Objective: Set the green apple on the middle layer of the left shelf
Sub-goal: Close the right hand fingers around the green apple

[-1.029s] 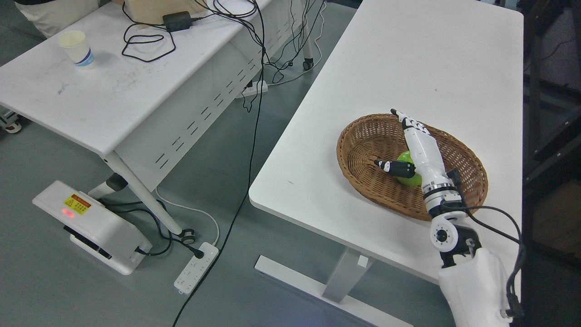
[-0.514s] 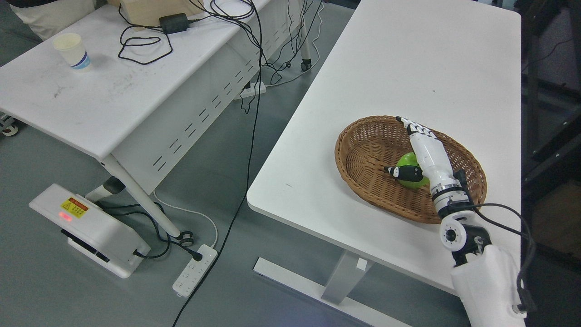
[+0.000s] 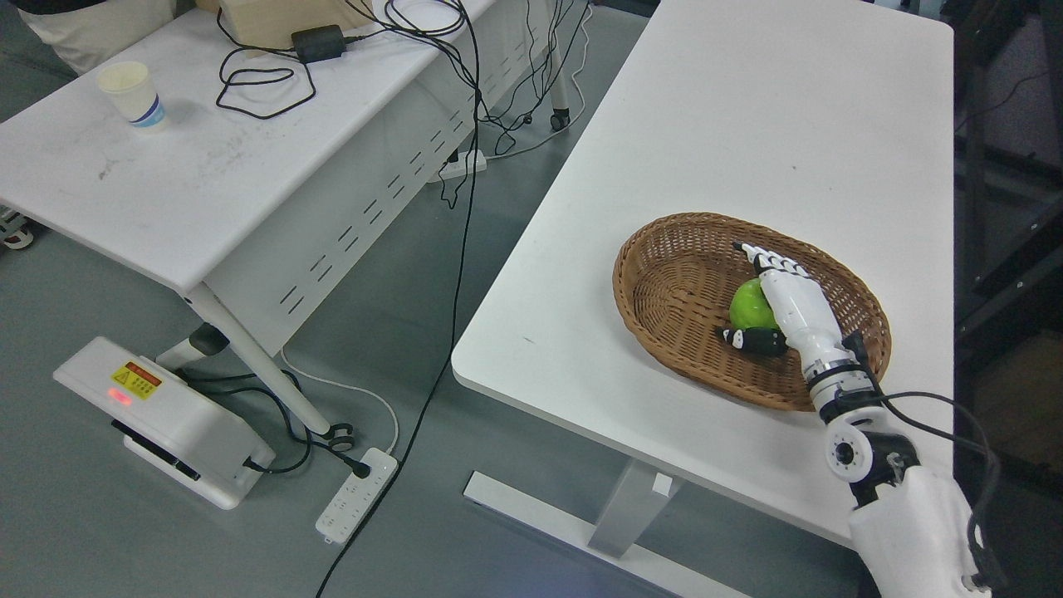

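On the white table [image 3: 747, 124] to my right sits an oval wicker basket [image 3: 664, 282], and the green apple [image 3: 750, 304] lies inside it, a little right of the basket's middle, resting on the woven floor. My right arm comes up from the lower right corner, its white forearm and black cable crossing the table's near edge, and the right hand [image 3: 776, 303] reaches into the basket over the near rim. Its white fingers [image 3: 768, 259] are stretched out nearly straight past the far side of the apple, pointing toward the far rim, while the black-tipped thumb [image 3: 747, 339] sticks out to the left just below the fruit. So the hand is spread, cupped loosely beside the apple rather than clamped on it; the palm looks to be touching or just beside the apple's right flank, though I cannot tell which from this angle. Across the grey floor to my left stands a second white desk [image 3: 191, 199] carrying a paper cup [image 3: 133, 91], a black power adapter [image 3: 320, 41] with looped cables, and a wooden box [image 3: 266, 17] at the top edge. Beneath that desk lie a white device with a red light [image 3: 158, 415] and a white power strip [image 3: 357, 494]. No shelf shows in my head view.
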Tool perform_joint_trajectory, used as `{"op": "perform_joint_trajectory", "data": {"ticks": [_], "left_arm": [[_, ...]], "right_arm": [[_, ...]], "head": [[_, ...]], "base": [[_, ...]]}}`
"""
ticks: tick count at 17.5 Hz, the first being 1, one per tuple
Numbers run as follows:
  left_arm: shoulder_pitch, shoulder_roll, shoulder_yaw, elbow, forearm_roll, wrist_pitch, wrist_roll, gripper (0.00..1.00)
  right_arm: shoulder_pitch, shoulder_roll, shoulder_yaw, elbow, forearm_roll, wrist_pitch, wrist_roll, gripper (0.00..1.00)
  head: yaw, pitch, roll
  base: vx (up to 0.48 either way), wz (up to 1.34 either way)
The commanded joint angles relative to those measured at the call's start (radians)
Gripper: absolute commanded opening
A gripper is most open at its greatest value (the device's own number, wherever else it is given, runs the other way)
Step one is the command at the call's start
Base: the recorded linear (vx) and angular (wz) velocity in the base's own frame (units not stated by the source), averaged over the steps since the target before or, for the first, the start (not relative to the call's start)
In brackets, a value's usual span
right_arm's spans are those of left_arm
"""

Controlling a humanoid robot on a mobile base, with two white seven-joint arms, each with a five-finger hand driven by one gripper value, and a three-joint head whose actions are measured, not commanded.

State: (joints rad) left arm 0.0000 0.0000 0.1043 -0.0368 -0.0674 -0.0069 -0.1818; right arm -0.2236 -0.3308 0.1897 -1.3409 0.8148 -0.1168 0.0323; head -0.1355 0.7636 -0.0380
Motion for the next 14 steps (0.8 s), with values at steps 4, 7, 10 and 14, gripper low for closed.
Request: {"op": "perform_joint_trajectory", "data": {"ticks": [4,7,10,14], "left_arm": [[-0.021,0.017,0.000,0.000,0.000,-0.001,-0.001,1.00],[-0.021,0.017,0.000,0.000,0.000,-0.001,-0.001,1.00],[-0.021,0.017,0.000,0.000,0.000,-0.001,-0.001,1.00],[-0.021,0.017,0.000,0.000,0.000,-0.001,-0.001,1.00]], "right_arm": [[0.003,-0.037,-0.004,0.016,-0.008,0.000,-0.002,0.62],[0.006,-0.040,-0.006,0.012,-0.015,-0.009,-0.002,0.24],[0.012,-0.031,-0.048,0.003,-0.048,-0.049,0.000,0.00],[0.016,-0.034,-0.096,-0.023,-0.126,-0.050,0.065,0.00]], "head": [[0.0000,0.000,0.000],[0.0000,0.000,0.000],[0.0000,0.000,0.000],[0.0000,0.000,0.000]], "base": [[0.000,0.00],[0.000,0.00],[0.000,0.00],[0.000,0.00]]}}
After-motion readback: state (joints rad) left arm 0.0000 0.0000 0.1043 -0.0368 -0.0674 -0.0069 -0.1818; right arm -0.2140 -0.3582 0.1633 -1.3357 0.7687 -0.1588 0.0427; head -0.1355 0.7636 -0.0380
